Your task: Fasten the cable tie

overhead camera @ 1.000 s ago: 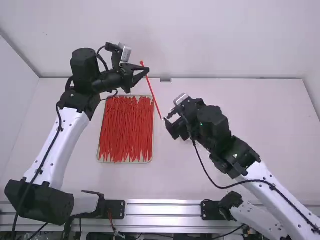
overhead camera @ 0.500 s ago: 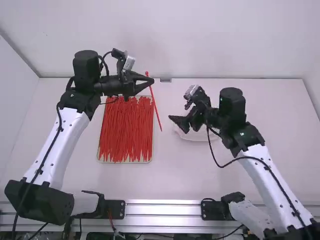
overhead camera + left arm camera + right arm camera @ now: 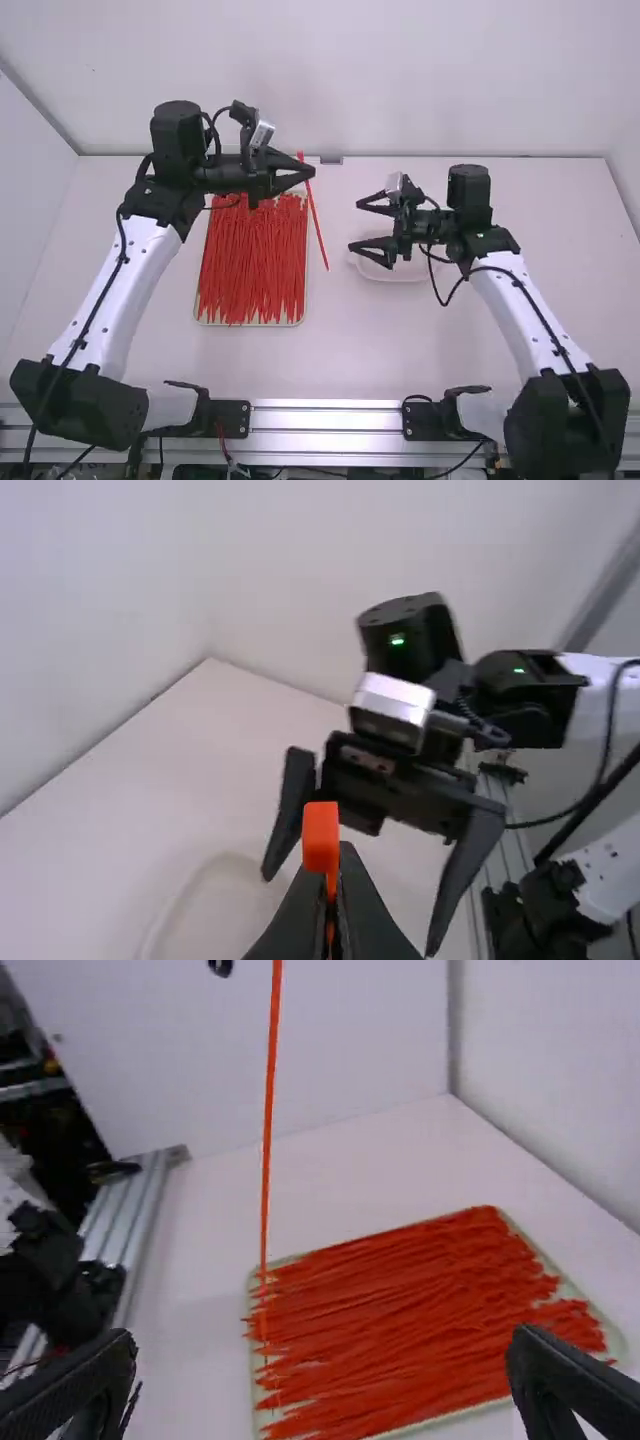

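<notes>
The left gripper [image 3: 306,174] is clenched near the head end of one red cable tie [image 3: 317,222], holding it in the air by the tray's [image 3: 250,323] 1 o'clock corner. At the tie's 3 o'clock and apart from it, the right gripper [image 3: 357,226] hangs released, fingers spread, above a clear dish [image 3: 400,275]. The tray is packed with loose red ties [image 3: 250,260], and bare table [image 3: 560,220] lies wide toward 3 o'clock.

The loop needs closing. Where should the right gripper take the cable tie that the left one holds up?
Probably the free lower end of the cable tie, approached sideways from the right arm's side. It hangs as a thin, straight strip from the left gripper, which pinches it near its head, and the open right gripper faces it.
</notes>
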